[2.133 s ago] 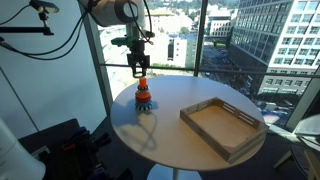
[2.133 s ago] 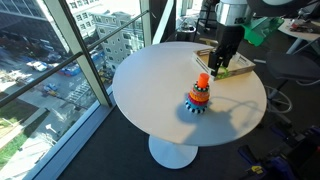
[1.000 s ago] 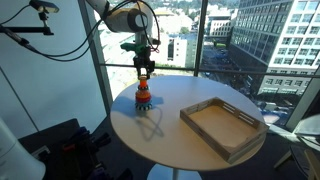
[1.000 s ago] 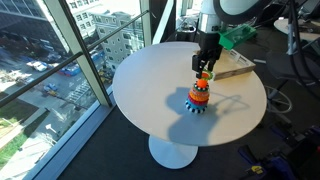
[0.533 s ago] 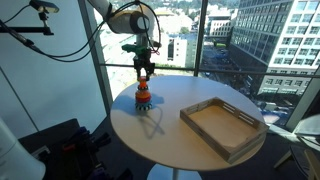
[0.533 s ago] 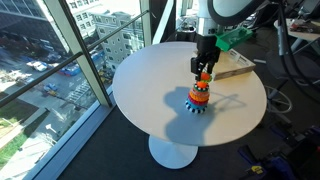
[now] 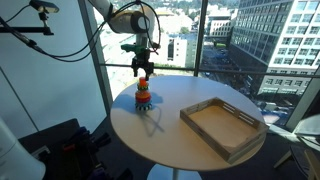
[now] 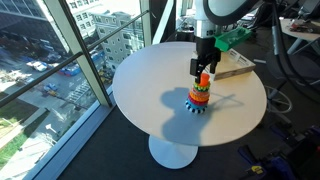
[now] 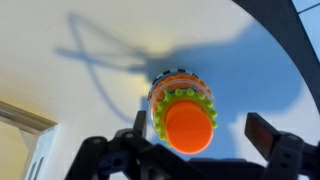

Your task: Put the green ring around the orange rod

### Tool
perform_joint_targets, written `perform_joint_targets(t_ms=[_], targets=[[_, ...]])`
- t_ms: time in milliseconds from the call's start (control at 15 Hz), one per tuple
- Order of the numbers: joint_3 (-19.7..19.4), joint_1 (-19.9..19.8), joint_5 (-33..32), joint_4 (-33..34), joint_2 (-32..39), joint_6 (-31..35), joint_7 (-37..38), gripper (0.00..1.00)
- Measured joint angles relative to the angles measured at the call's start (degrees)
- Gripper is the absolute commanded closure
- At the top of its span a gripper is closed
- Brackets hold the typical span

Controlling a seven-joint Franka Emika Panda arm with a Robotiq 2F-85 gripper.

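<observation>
Gripper (image 7: 143, 69) sits a touch higher than half a second ago, and more of the orange rod (image 8: 201, 92) shows beneath it. In the wrist view the jaws stand wide apart and hold nothing. The green ring (image 9: 172, 97) encircles the rod just under its rounded top, on the table (image 7: 150, 140), left of the wooden tray (image 7: 223, 128).
</observation>
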Motion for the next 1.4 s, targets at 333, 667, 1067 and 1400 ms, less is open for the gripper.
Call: perform_joint_targets(t_ms=[333, 667, 1067, 1400], targets=[[-0.1, 0.0, 0.0, -0.4, -1.0, -3.0, 0.0, 0.00], [-1.1, -0.4, 0.0, -3.7, -5.0, -3.6, 0.2, 0.00], [-2.5, -2.3, 0.0, -11.4, -12.7, -3.6, 0.4, 0.00], [-3.2, -4.4, 0.0, -18.7, -21.3, -3.9, 0.5, 0.00]])
